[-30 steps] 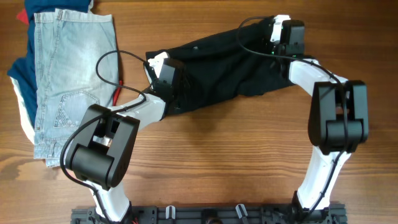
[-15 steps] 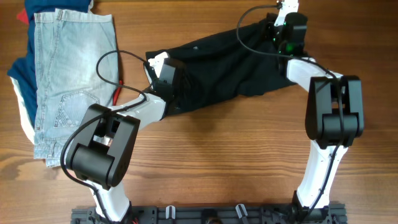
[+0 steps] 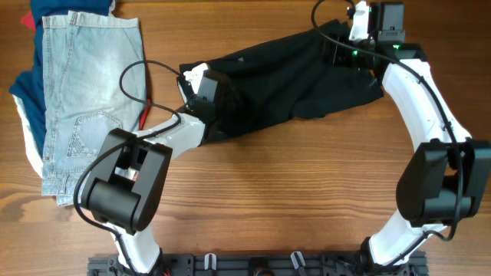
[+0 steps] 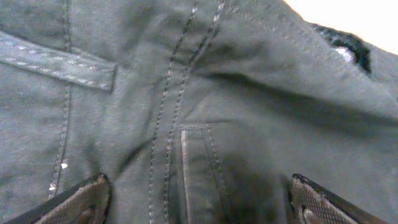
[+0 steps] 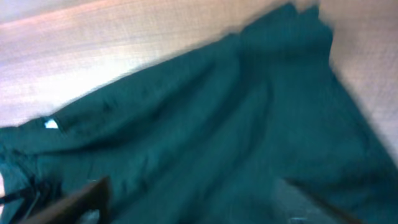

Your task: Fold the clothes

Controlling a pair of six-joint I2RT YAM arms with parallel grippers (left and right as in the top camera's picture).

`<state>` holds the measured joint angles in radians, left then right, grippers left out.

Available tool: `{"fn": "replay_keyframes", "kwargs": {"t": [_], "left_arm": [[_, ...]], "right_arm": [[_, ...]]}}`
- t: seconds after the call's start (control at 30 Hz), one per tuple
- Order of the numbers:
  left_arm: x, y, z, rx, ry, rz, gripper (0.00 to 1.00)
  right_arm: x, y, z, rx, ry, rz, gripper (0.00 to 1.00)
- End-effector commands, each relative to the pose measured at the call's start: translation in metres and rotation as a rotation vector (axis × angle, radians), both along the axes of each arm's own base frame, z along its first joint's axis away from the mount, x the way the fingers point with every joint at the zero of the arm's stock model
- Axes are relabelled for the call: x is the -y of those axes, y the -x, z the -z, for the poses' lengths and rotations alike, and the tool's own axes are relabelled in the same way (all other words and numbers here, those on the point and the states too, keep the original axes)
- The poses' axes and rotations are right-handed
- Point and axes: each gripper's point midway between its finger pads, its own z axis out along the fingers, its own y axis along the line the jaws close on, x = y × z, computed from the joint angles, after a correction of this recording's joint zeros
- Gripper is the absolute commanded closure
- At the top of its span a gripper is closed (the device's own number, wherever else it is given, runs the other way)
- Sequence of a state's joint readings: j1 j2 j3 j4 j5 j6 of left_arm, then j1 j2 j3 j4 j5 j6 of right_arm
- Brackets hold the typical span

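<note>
We see plain black fabric shorts [image 3: 288, 80] along the wooden counter's [image 3: 268, 184] far edge. Our left end effector [image 4: 199, 186] rests on them, jaws apart, likely anchoring. Our right end effector [image 5: 193, 186] hovers near the far right corner, jaws likewise apart.

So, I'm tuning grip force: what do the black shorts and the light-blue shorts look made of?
The black shorts look like matte woven cloth, perhaps cotton twill: doubled topstitching and a belt loop show. The light-blue shorts look like faded denim, with a stitched pocket.
</note>
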<state>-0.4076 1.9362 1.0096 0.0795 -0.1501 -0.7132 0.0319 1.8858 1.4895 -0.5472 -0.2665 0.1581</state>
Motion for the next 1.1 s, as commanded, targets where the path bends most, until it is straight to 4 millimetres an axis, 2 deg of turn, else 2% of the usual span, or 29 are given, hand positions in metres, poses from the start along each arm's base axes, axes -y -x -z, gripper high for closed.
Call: {"fn": "replay_keyframes", "kwargs": {"t": [0.0,0.03,0.07,0.23,0.33,0.4,0.77,0.97,1.07], "left_arm": [[-0.016,0.030,0.041,-0.159,0.010,-0.096,0.05],[-0.017,0.033,0.042,-0.172,0.013,-0.109,0.05],[-0.018,0.035,0.044,-0.183,0.012,-0.114,0.05],[-0.019,0.037,0.045,-0.195,0.007,-0.116,0.05],[-0.019,0.038,0.046,-0.196,0.007,-0.116,0.05],[-0.019,0.038,0.046,-0.196,0.006,-0.116,0.05],[-0.021,0.041,0.047,-0.210,-0.001,-0.116,0.06],[-0.021,0.041,0.048,-0.210,-0.002,-0.117,0.08],[-0.022,0.041,0.049,-0.212,-0.009,-0.121,0.08]], "right_arm": [[-0.006,0.038,0.061,-0.192,-0.045,0.016,0.67],[-0.006,0.044,0.069,-0.215,-0.048,0.023,0.85],[-0.006,0.050,0.076,-0.235,-0.047,0.024,0.95],[-0.009,0.068,0.098,-0.279,-0.053,0.011,0.96],[-0.018,0.070,0.104,-0.259,-0.052,-0.024,0.96],[-0.015,0.068,0.109,-0.243,-0.015,-0.019,0.96],[0.041,0.062,0.143,-0.221,0.174,0.136,0.96],[0.079,0.048,0.147,-0.176,0.179,0.226,0.95],[0.100,0.037,0.142,-0.125,0.177,0.271,0.94]]}}
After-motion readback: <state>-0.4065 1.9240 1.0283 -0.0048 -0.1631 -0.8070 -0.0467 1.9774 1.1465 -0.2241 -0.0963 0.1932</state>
